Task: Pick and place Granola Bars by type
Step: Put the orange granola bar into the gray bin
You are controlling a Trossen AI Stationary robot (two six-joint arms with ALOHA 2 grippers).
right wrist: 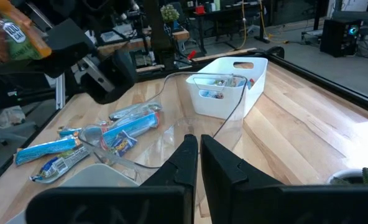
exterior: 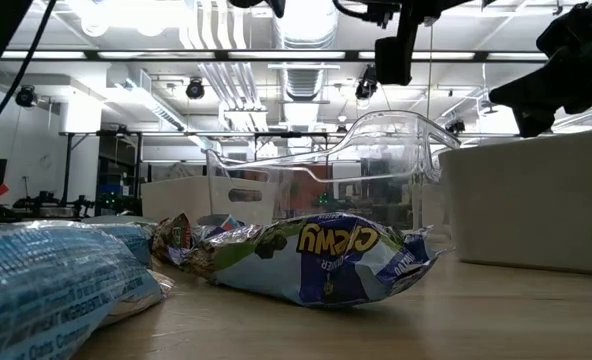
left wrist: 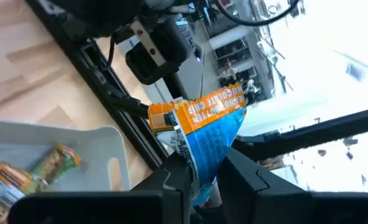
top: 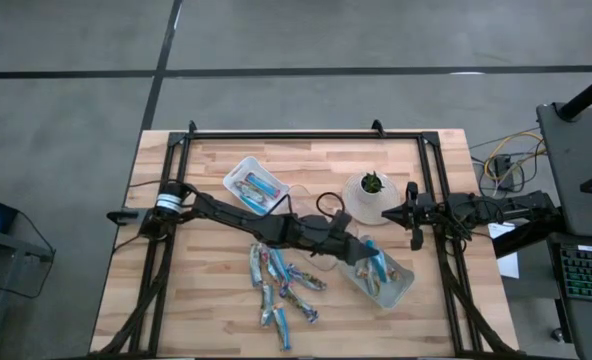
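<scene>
Table [top: 206,315]: wooden, carrying everything below.
Left arm [top: 266,228]: reaching across the middle, its left gripper [left wrist: 204,186] hanging over the near tray [top: 403,290].
Right gripper [right wrist: 199,149]: waiting by the right edge, fingers pressing together on nothing.
Far tray [top: 238,172]: holding a few bars, type hard to read from above.
Loose bars [top: 281,285]: lying heaped to the left of the near tray.
Held bar [left wrist: 206,127]: blue and orange, standing upright between the left jaws, which are clamping its lower end.
</scene>
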